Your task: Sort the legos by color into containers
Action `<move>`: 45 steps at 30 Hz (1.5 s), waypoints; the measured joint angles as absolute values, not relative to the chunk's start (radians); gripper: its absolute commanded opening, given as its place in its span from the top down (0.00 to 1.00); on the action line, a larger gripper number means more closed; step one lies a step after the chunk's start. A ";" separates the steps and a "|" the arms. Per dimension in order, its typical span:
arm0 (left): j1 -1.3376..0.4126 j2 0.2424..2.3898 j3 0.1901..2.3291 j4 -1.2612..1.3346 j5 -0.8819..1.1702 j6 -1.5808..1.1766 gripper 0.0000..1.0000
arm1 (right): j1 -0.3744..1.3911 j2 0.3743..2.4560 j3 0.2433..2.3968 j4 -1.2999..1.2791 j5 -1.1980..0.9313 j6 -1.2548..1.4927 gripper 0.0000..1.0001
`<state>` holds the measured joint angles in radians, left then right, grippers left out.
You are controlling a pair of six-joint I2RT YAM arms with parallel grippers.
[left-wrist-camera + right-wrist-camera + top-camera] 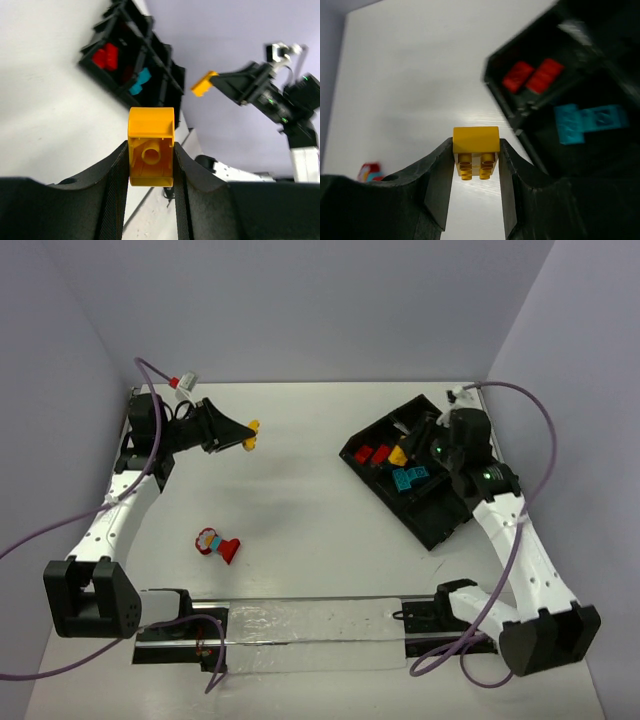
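Observation:
My left gripper (250, 435) is shut on a yellow brick (150, 147), held in the air over the far left of the table; the brick shows in the top view (252, 433) too. My right gripper (402, 453) is shut on another yellow brick (475, 151), held above the black divided tray (452, 525); it also shows in the top view (398, 455). The tray holds red bricks (371, 454) in one compartment and cyan bricks (409, 479) in another. A clump of red, yellow and cyan bricks (217, 544) lies on the table at left centre.
A clear plastic sheet (310, 635) lies along the near edge between the arm bases. Grey walls close in the table on three sides. Purple cables (40, 540) trail from both arms.

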<state>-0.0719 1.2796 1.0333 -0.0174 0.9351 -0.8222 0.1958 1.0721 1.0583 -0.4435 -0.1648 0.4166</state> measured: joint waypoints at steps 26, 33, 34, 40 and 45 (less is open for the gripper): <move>-0.083 1.325 1.033 -0.183 0.774 -0.736 1.00 | -0.027 0.926 0.741 -0.685 0.299 0.505 0.16; -0.116 1.329 1.036 -0.214 0.729 -0.720 1.00 | 0.010 0.938 0.782 -0.676 0.280 0.472 0.20; -0.129 1.332 1.040 -0.220 0.718 -0.716 1.00 | 0.046 0.945 0.807 -0.674 0.276 0.468 0.20; -0.291 1.413 1.109 -0.319 0.516 -0.660 1.00 | 0.374 1.047 0.970 -0.637 0.280 0.477 0.20; -0.463 1.496 1.131 -0.397 0.306 -0.633 1.00 | 0.486 1.092 0.981 -0.603 0.235 0.482 0.20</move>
